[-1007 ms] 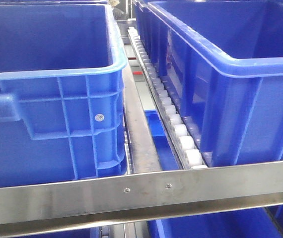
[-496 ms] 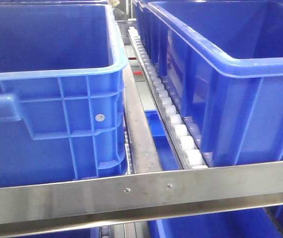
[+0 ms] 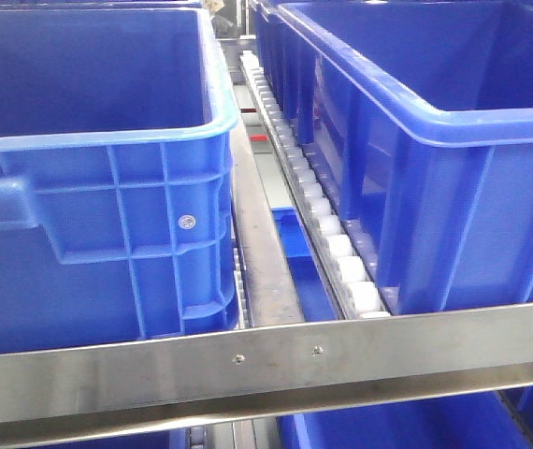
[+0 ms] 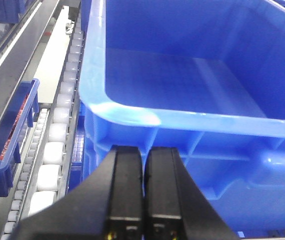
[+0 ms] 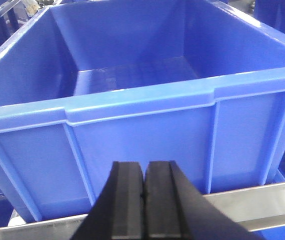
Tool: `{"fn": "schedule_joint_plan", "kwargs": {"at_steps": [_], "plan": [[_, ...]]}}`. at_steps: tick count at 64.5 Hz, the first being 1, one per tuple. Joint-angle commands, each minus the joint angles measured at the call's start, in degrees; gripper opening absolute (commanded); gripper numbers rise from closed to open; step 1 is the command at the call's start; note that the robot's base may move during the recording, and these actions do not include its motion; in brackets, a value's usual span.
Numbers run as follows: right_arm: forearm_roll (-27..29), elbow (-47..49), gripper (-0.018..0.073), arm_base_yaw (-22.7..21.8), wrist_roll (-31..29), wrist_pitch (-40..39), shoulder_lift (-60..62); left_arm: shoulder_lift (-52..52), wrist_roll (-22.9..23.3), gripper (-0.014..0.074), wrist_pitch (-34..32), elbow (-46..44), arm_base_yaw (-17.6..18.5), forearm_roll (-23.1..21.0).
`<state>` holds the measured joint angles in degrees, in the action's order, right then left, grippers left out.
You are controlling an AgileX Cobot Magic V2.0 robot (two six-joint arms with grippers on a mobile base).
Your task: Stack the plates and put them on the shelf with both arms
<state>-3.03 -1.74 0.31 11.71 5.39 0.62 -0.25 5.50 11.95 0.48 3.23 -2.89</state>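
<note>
Front-facing view shows the shelf (image 3: 276,360) as a brushed steel rail running across the lower part of the picture, with two screws near its middle. Behind the rail, a row of white rollers (image 3: 337,245) runs away from the camera between two big blue crates: the left crate (image 3: 98,140) and the right crate (image 3: 435,122), both resting on the rack. No plates appear in any of the views, so where they lie cannot be told.

From the left wrist camera, the left gripper (image 4: 142,192) sits low in the picture with its two black fingers pressed flat together, nothing between them. Just beyond its tips stands the near wall and rim of a blue crate (image 4: 192,120), and a lane of white rollers (image 4: 52,145) runs along the left side of that crate.

From the right wrist camera, the right gripper (image 5: 143,197) is likewise closed, its fingers touching along their length and holding nothing. It points at the front wall of another blue crate (image 5: 142,125), and the steel rail (image 5: 262,202) of the shelf passes below the crate, beside and behind the fingers.
</note>
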Motion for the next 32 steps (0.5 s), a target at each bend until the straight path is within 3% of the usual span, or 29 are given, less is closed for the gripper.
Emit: {"fn": "schedule_joint_plan", "kwargs": {"at_steps": [1, 14, 32], "plan": [[-0.35, 0.06, 0.0052, 0.12, -0.19, -4.85, 1.07, -1.17, 0.67, 0.009, -5.22, 0.13, -0.06, 0.19], [-0.35, 0.06, 0.0052, 0.12, -0.19, -4.85, 1.07, -1.17, 0.67, 0.009, -7.24, 0.13, -0.06, 3.23], [-0.35, 0.06, 0.0052, 0.12, -0.19, -4.85, 1.07, -1.17, 0.67, 0.009, -7.25, 0.13, -0.06, 2.89]]}}
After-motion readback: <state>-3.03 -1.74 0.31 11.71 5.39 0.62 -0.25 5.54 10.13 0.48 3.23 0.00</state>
